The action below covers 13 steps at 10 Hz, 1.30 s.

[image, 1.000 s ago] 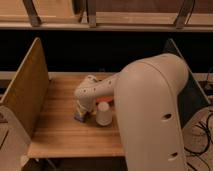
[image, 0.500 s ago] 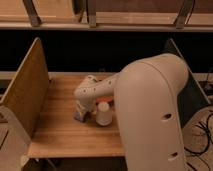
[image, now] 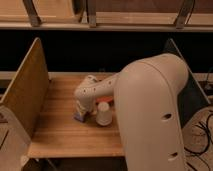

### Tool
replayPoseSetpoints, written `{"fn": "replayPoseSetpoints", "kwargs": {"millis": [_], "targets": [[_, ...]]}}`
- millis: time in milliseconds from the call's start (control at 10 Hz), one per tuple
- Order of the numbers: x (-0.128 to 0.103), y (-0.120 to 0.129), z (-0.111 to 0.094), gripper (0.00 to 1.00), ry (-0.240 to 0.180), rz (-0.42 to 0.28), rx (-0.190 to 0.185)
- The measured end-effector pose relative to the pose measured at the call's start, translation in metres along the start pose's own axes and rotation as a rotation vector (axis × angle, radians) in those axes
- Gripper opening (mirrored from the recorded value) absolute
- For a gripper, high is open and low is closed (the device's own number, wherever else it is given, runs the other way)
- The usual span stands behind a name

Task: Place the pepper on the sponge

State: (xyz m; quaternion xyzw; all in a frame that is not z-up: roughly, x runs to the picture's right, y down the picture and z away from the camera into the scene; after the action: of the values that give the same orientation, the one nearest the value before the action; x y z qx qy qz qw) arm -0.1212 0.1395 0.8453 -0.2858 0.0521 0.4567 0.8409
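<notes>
— Where is the pepper to be found?

— It is not made out as a thing of its own. The sponge point(image: 78, 118) is seen lying flat on the table point(image: 60, 137), left of the middle. Only its blue near edge is shown, because the rest is covered by the gripper point(image: 82, 109), which is held pointing down at it. If the pepper is there, it is hidden at that very spot (under the gripper or in it, which is not settled).

— And how is the gripper set?

— That cannot be told. It is not shown whether it is wide, narrow or closed on something, since its tip is masked by the wrist above it.

— Why is it held so?

— As a judgement only: the arm point(image: 150, 115) is brought across from the right and bent down over the sponge because that is where the pepper is wanted. The pose would be matched equally by a pepper being lowered and by one just let go on the pad, so nothing further is decided.

— What is kept round about?

— A white cup point(image: 103, 115) is stood upright just right of the sponge, near the gripper. An orange-red bowl point(image: 106, 101) is placed behind the cup and partly hidden by it. The table's left end is closed by a wooden board point(image: 30, 85).

— Is any writing to be read?

— None is made out, nor any label or brand.
</notes>
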Motion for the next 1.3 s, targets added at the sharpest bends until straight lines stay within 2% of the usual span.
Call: {"fn": "replayPoseSetpoints", "kwargs": {"millis": [200,300,400,500,600,1100,1200,1300], "targets": [[0.0,0.0,0.0,0.27,0.0,0.0,0.0],[0.0,0.0,0.0,0.16,0.0,0.0,0.0],[0.0,0.0,0.0,0.11,0.0,0.0,0.0],[0.0,0.0,0.0,0.11,0.0,0.0,0.0],[0.0,0.0,0.0,0.15,0.0,0.0,0.0],[0.0,0.0,0.0,0.66,0.0,0.0,0.0],[0.0,0.0,0.0,0.75,0.0,0.0,0.0],[0.0,0.0,0.0,0.8,0.0,0.0,0.0]]}}
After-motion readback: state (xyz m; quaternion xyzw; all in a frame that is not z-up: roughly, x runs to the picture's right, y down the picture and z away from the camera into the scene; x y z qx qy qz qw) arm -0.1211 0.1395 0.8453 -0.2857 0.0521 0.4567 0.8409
